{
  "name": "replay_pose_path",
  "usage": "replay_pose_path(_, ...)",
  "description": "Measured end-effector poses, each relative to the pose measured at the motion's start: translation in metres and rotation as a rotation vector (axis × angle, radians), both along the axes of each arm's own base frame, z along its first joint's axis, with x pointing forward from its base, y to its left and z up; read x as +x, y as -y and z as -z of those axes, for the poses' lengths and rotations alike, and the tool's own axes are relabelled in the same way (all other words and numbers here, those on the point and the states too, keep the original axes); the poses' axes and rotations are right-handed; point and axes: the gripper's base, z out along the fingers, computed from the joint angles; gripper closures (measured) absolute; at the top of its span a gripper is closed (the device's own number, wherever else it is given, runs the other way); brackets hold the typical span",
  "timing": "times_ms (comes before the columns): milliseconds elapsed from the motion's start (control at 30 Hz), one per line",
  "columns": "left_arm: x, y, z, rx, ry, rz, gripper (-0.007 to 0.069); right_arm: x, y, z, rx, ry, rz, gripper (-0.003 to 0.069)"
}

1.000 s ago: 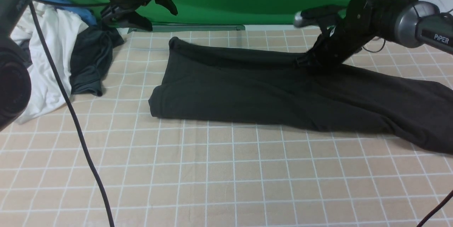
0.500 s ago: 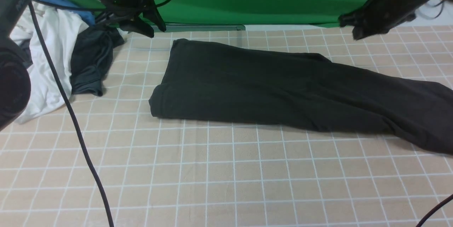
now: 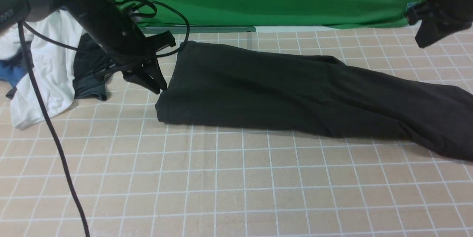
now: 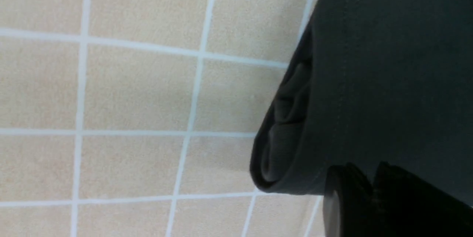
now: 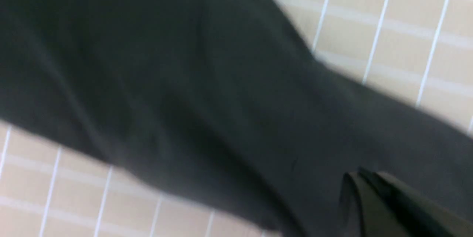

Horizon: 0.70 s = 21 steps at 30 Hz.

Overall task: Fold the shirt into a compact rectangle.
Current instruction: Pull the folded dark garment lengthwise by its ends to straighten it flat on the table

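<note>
Across the bench (image 3: 221,178), stretched as a long folded strip from left of centre to the far right: shirt (image 3: 295,92). Risk of a top-layer-only pinch at the left hem, peeling the fold open on lifting; risk also of dragging the strip askew, with the right end unheld. Left claw (image 3: 158,85): nearly clenched, empty, hovering above the shirt's left end. Right claw (image 5: 369,200): clenched, empty, raised above the right part.

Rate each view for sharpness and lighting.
Front view: sharp and evenly lit, though the black shirt is so dark its folds barely show. Left wrist view: crisp, with the hem stitching readable. Right wrist view: motion-blurred, the tablecloth lines smeared and fuzzy.
</note>
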Motion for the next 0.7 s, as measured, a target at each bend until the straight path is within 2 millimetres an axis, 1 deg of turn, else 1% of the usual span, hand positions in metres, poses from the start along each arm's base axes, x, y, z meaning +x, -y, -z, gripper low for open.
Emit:
replay_pose_path(67,0.0,0.002,0.001,0.041,0.006,0.015,0.0448,-0.012,0.0,0.003,0.003,-0.029,0.0,0.0634)
replay_pose_path(133,-0.001,0.002,0.002,0.07,0.006,0.019,0.0381,-0.016,0.0,0.009,0.003,-0.051,0.0,0.0634)
replay_pose_path(167,-0.001,0.003,0.002,0.083,0.004,0.014,0.0346,-0.018,0.0,0.013,0.003,-0.066,0.003,0.0634)
replay_pose_path(200,-0.001,0.002,0.003,0.101,0.001,0.007,0.0285,-0.019,0.001,0.018,0.007,-0.084,0.012,0.0634)
replay_pose_path(233,-0.001,0.001,0.003,0.11,0.001,0.002,0.0242,-0.02,0.001,0.022,0.008,-0.092,0.015,0.0634)
replay_pose_path(267,-0.001,0.001,0.003,0.115,0.0,-0.001,0.0225,-0.021,0.001,0.024,0.008,-0.095,0.016,0.0634)
replay_pose_path(300,-0.001,0.001,0.003,0.119,-0.002,-0.007,0.0165,-0.021,0.001,0.028,0.01,-0.098,0.02,0.0634)
replay_pose_path(400,-0.003,0.004,0.006,0.081,-0.027,-0.034,0.009,-0.021,0.0,0.032,0.012,-0.1,0.022,0.0634)
replay_pose_path(433,-0.003,0.004,0.007,0.076,-0.03,-0.035,0.0081,-0.021,0.0,0.032,0.012,-0.1,0.022,0.0634)
replay_pose_path(467,-0.006,0.009,0.012,0.037,-0.055,-0.039,0.006,-0.021,0.001,0.032,0.012,-0.095,0.024,0.0634)
replay_pose_path(533,-0.009,0.016,0.022,0.011,-0.093,-0.025,0.0045,-0.02,0.001,0.032,0.013,-0.08,0.026,0.0634)
replay_pose_path(700,-0.011,0.025,0.05,0.004,-0.166,0.0,0.0046,-0.015,0.001,0.031,0.019,-0.029,0.049,0.0634)
